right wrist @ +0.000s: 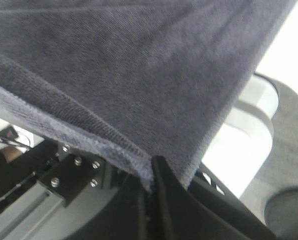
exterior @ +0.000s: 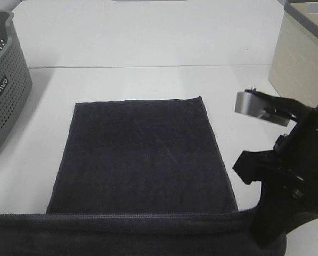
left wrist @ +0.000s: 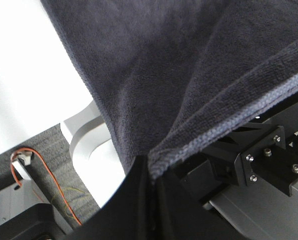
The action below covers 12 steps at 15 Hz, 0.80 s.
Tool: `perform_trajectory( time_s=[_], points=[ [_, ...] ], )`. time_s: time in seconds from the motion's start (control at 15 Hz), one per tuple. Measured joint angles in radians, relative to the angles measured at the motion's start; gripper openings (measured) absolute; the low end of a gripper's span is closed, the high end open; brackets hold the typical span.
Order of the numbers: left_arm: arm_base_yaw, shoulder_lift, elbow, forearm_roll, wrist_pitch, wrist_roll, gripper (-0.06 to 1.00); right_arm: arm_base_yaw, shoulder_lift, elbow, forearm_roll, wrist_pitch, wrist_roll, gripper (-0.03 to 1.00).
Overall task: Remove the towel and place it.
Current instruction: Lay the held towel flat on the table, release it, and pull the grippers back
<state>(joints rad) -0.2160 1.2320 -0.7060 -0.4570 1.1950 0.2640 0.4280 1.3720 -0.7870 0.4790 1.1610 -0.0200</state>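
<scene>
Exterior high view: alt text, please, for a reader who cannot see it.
A dark charcoal towel lies spread on a white table, its near hem stretched across the frame's bottom. A grey perforated basket stands at left; the black right arm reaches in at right.

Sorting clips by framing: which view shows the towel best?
Exterior high: there the towel shows most fully, spread across the table, near hem lifted. The wrist views each show only a hemmed corner, pinched in the left gripper and the right gripper.

Room beyond towel [exterior: 143, 154]; basket [exterior: 4, 85] left, box [exterior: 302, 53] right.
</scene>
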Motion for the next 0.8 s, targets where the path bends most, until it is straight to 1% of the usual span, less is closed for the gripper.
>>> perform_trajectory(
  time_s=[0.13,0.33,0.53,0.67,0.8],
  points=[
    [-0.011,0.057,0.001,-0.003,0.000,0.010,0.00,0.000,0.057,0.009,0.000,0.000,-0.021,0.02],
    [-0.115,0.146,0.001,0.021,-0.004,-0.004,0.00,-0.001,0.126,0.009,-0.037,0.001,-0.042,0.02],
    [-0.179,0.257,0.001,0.031,-0.042,-0.020,0.00,-0.001,0.187,0.012,-0.060,0.004,-0.077,0.02],
    [-0.247,0.328,0.001,0.032,-0.072,-0.020,0.00,-0.002,0.239,0.014,-0.092,-0.002,-0.097,0.02],
    [-0.283,0.386,-0.009,0.030,-0.097,-0.020,0.00,-0.002,0.280,0.014,-0.119,-0.002,-0.100,0.02]
  ],
)
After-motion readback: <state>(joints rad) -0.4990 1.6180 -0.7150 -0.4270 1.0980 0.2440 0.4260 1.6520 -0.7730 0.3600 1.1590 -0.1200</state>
